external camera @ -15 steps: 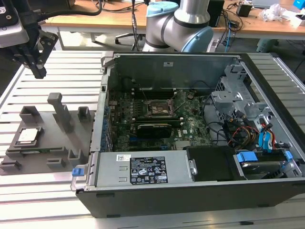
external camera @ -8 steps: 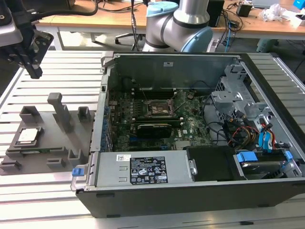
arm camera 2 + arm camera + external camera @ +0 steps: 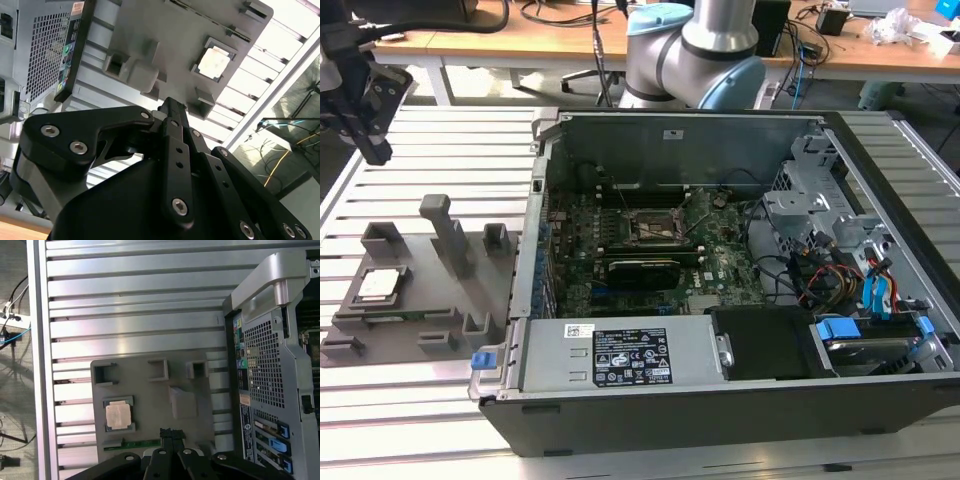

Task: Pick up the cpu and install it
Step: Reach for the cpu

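My end effector hangs over the grey fixture, fingers pressed together, nothing held. Risk: descending w/o opening, or off-centre, I'd knock the cpu askew.

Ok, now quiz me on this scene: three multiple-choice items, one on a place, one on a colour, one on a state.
1. Where does the cpu lie?
A. in the motherboard socket
B. on the grey holder plate beside the computer case
C. on the wooden desk behind

2. What colour is the claw?
A. black
B. white
C. orange

3. How is the computer case?
A. closed on all sides
B. standing upright with its panel on
C. lying with its side open, motherboard exposed

Answers:
1 B: the silver chip sits in a recess of the plate, outside the case.
2 A: both wrist views show black links.
3 C: the exterior view looks straight onto the board.
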